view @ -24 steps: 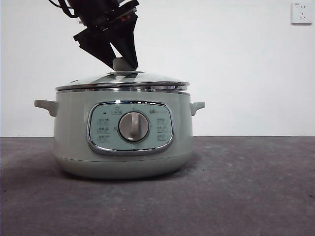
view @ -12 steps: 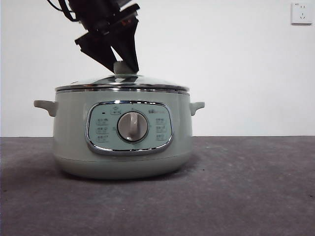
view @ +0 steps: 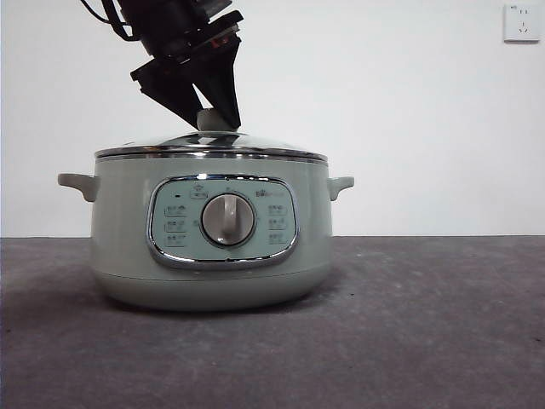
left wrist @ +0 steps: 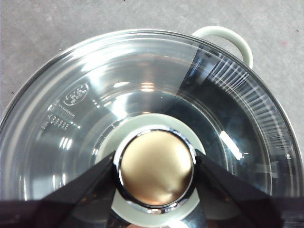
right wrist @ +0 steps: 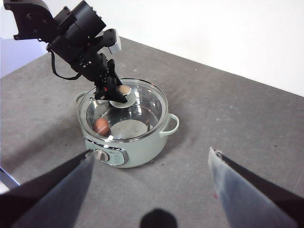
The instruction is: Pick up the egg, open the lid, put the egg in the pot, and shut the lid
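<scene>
The pale green pot [view: 213,264] stands on the grey table with the glass lid [view: 255,146] lying flat on its rim. My left gripper [view: 213,118] comes down from above and is shut on the lid's knob [left wrist: 156,171], one black jaw on each side of it. Through the glass, the right wrist view shows the reddish-brown egg [right wrist: 101,126] lying inside the pot [right wrist: 142,147] near its wall. My right gripper [right wrist: 151,152] hangs open high above the table, off to one side of the pot, holding nothing.
The grey table [view: 426,324] stretches to the right of the pot. A white wall with a socket [view: 521,23] stands behind. One side handle [left wrist: 228,38] of the pot shows past the lid's rim.
The lid, slightly tilted a second ago, has sunk with my left gripper and now lies level on the pot's rim.
</scene>
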Controlling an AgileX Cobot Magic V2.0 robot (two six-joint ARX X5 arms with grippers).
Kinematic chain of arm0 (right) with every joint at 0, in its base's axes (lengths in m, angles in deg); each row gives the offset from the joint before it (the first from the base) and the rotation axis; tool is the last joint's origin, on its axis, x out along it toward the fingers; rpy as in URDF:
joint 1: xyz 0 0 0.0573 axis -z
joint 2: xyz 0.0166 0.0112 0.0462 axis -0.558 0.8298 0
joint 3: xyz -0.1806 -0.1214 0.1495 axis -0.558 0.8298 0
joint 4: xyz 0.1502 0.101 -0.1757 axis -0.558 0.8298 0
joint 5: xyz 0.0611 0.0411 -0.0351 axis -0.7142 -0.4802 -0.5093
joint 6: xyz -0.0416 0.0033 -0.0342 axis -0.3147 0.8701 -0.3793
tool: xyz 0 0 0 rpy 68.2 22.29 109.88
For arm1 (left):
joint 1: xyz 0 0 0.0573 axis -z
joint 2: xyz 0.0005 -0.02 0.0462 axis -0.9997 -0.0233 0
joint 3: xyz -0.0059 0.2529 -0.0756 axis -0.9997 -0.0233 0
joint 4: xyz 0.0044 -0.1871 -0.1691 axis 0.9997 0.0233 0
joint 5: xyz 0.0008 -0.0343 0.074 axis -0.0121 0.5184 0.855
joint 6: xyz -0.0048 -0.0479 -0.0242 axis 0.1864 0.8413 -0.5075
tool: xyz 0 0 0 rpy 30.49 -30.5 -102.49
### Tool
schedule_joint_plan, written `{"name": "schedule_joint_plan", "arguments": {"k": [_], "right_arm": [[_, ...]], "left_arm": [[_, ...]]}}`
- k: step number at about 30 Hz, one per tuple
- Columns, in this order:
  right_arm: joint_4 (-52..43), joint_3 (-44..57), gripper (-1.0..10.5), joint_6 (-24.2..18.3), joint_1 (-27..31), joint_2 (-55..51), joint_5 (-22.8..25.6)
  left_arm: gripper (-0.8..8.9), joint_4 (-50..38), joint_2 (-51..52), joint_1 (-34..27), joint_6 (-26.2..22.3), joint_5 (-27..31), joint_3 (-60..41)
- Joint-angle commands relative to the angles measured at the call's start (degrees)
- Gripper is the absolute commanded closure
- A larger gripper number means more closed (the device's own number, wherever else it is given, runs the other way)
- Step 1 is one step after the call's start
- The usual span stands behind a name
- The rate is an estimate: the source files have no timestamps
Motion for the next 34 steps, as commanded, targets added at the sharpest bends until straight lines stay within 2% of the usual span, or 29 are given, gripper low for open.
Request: {"name": "schedule_joint_plan", "arguments": {"k": [1, 2, 3, 4, 5, 16, 21, 25, 29, 34], "right_arm": [[1.38, 0.31, 5.4, 0.66, -0.02, -0.20, 0.24], [1.38, 0.31, 5.4, 0.66, -0.02, -0.20, 0.22], [1.38, 0.31, 5.4, 0.66, -0.02, -0.20, 0.24], [1.38, 0.31, 5.4, 0.66, -0.02, -0.20, 0.24], [1.38, 0.31, 5.4, 0.66, -0.02, -0.20, 0.22], [1.38, 0.31, 5.4, 0.68, -0.02, -0.20, 0.24], [1.38, 0.31, 5.4, 0.68, -0.02, -0.20, 0.24], [1.38, 0.31, 5.4, 0.66, -0.02, -0.20, 0.22], [1.38, 0.31, 5.4, 0.66, -0.02, -0.17, 0.20], [1.38, 0.48, 5.4, 0.63, -0.02, -0.15, 0.20]], "left_arm": [[5.94, 1.99, -0.68, -0.59, -0.42, 0.61, -0.17], [5.07, 1.97, -0.68, -0.59, -0.42, 0.61, -0.17], [3.78, 1.86, -0.68, -0.59, -0.44, 0.61, -0.17], [3.23, 1.70, -0.68, -0.59, -0.44, 0.61, -0.17], [3.12, 1.49, -0.68, -0.59, -0.44, 0.61, -0.15], [3.12, 2.23, -0.59, -1.36, -0.37, 0.61, 1.92], [3.12, 9.44, -0.44, -1.38, -0.42, 0.59, 7.96], [3.13, 20.00, 0.31, -1.38, -0.35, 0.09, 15.34], [3.15, 26.64, 3.85, -1.38, 1.79, -4.94, 19.69], [3.15, 26.64, 11.85, -1.38, 4.35, -8.63, 19.69]]}}
